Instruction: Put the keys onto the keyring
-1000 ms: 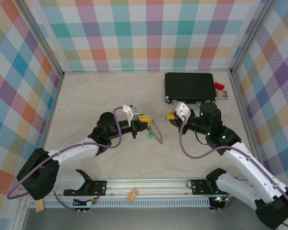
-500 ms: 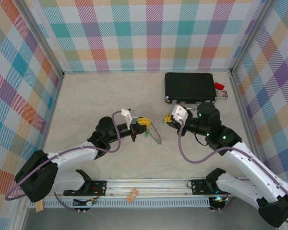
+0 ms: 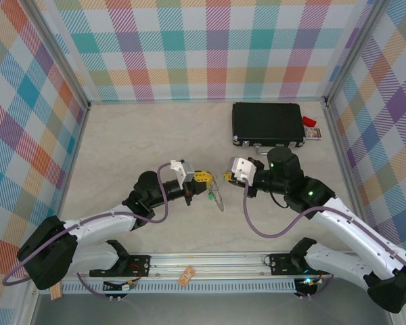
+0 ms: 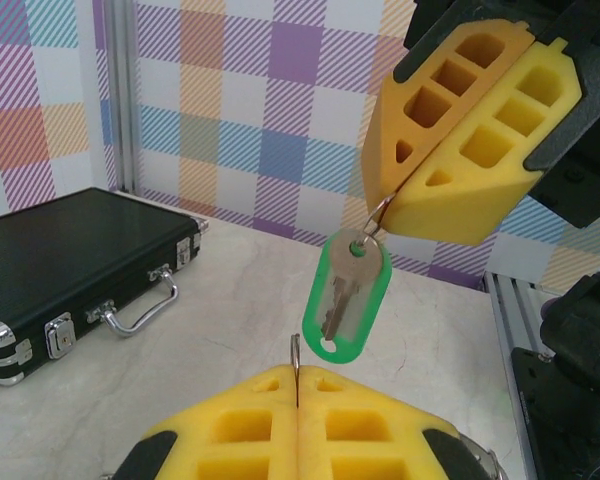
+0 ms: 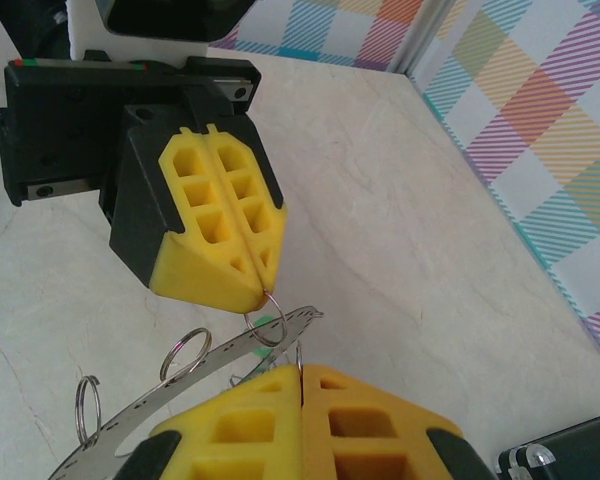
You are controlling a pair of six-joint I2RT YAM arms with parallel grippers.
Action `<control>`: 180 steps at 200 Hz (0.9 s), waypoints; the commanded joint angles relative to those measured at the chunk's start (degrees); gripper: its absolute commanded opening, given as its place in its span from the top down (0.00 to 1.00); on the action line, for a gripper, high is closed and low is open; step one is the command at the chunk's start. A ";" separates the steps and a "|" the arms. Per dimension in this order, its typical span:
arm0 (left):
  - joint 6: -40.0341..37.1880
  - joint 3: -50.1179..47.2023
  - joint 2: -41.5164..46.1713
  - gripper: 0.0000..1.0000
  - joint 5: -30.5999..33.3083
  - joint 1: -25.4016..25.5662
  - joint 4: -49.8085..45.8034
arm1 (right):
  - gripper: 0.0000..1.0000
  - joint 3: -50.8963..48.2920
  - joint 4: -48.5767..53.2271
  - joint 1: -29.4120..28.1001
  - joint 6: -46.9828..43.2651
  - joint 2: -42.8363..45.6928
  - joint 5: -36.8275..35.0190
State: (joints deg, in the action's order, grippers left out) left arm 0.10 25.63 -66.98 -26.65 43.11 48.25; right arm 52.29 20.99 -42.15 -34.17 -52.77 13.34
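Two claws pinched: left claw [image 5: 252, 290] on keyring [image 5: 200, 375], right claw [image 4: 385, 215] on loop of green key [image 4: 348, 300]; black case [image 3: 267, 122] well behind.

Setting: a robot test cell in a lab. Evidence: a pale stone-look desk [image 3: 122, 135] is boxed in on three sides by pastel plaid panels [image 3: 189, 47] fixed to bare aluminium posts [image 3: 62, 64]. Two white-and-black arms, left [image 3: 101, 220] and right [image 3: 345, 223], are bolted to a slotted metal rail [image 3: 210, 261] at the near edge. Purple cables [image 3: 257, 213] loop off the wrists. A green status light [image 3: 311, 193] glows on the right arm. A black case [image 3: 267, 123] lies at the back.
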 commanded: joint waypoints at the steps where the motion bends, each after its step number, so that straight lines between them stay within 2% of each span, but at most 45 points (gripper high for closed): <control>1: -1.24 -0.47 1.94 1.00 0.68 0.97 3.49 | 1.00 1.58 0.98 -1.54 -1.95 -0.62 -1.52; 93: -1.83 -1.17 4.26 1.00 1.34 2.31 2.60 | 1.00 3.76 3.33 -3.20 -0.55 -3.89 -4.20; 180: -2.53 -0.85 4.56 1.00 1.09 2.67 1.37 | 1.00 3.61 2.65 -3.82 -1.50 -3.06 -3.87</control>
State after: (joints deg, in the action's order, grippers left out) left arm -1.17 24.60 -63.88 -25.36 45.15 47.97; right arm 54.13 23.70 -45.23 -35.20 -56.58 8.95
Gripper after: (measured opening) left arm 0.046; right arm 0.048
